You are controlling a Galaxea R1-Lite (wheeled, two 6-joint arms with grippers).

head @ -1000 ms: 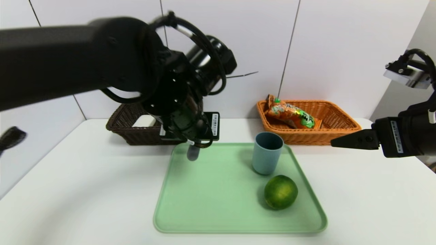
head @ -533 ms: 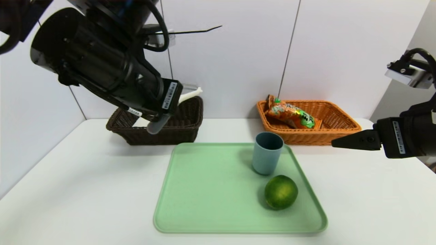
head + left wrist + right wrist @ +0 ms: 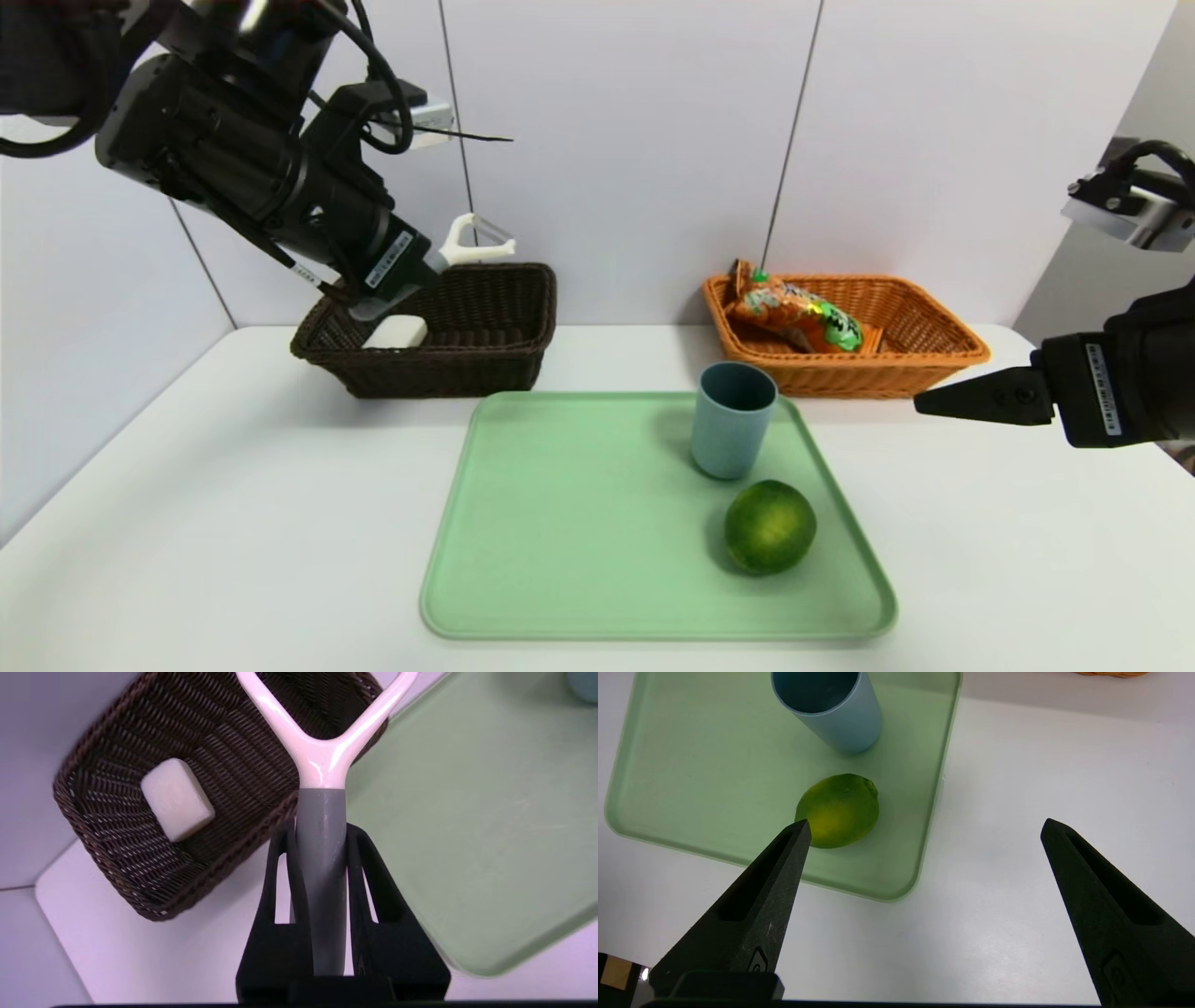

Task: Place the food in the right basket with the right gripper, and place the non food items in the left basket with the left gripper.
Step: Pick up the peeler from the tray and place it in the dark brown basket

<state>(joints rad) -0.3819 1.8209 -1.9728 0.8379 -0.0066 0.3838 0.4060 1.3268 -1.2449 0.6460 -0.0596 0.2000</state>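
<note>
My left gripper is shut on the grey handle of the white peeler and holds it in the air over the dark brown left basket. A white soap-like block lies in that basket. The orange snack bag rests in the light orange right basket. The blue-grey cup and the green citrus fruit stand on the green tray. My right gripper hangs open above the table to the right of the tray, empty.
The white table runs to a white panelled wall behind the baskets. Bare tabletop lies to the left of the tray and under my right gripper.
My left arm has lifted the peeler off the tray's back left corner and swung it up and left to above the dark basket. The right gripper has barely shifted.
</note>
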